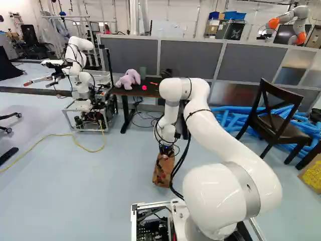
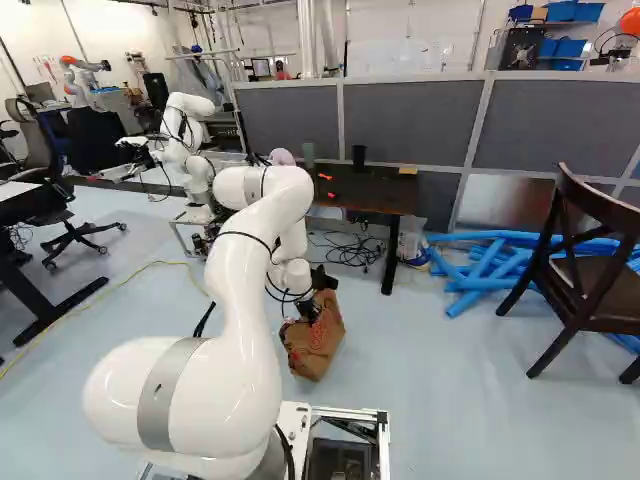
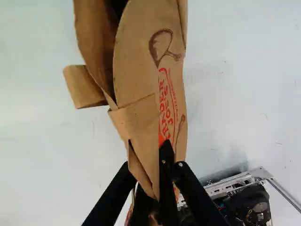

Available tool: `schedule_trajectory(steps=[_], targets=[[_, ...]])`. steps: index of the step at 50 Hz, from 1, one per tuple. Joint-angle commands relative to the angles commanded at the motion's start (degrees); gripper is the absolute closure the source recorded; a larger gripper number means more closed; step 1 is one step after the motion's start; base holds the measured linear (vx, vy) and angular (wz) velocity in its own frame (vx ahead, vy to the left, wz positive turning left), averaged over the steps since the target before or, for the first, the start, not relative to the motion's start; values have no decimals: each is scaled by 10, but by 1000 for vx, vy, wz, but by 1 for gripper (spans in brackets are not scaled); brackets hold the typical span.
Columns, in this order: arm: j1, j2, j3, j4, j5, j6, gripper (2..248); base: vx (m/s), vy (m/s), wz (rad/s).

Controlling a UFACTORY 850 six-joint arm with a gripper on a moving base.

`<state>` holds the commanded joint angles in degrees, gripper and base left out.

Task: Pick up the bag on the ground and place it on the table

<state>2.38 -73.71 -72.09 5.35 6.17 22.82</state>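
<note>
My gripper (image 2: 308, 308) points down at the top of the brown paper bag (image 2: 316, 345), in front of my base. In the wrist view the gripper (image 3: 149, 162) is shut on the bag (image 3: 141, 108), its paper pinched and creased between the dark fingers. The rest of the bag spreads out ahead of them, with one folded flap sticking out to a side. Whether the bag's bottom touches the floor, I cannot tell. Farther off, against the grey partition, stands the dark table (image 2: 385, 192), with a purple plush toy (image 1: 128, 79) and small red items on it.
Another robot (image 1: 80, 75) stands on a wheeled frame beside the table. Cables (image 2: 350, 248) lie under the table. Blue tubes (image 2: 490, 262) are piled by the partition, near a dark wooden chair (image 1: 271, 118). A yellow cable (image 1: 50, 135) crosses the floor.
</note>
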Motion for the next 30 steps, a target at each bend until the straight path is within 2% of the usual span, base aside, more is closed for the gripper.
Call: schedule_trajectory(steps=[30], targets=[[1, 73, 79, -2, -20, 0, 227, 0, 0, 0]])
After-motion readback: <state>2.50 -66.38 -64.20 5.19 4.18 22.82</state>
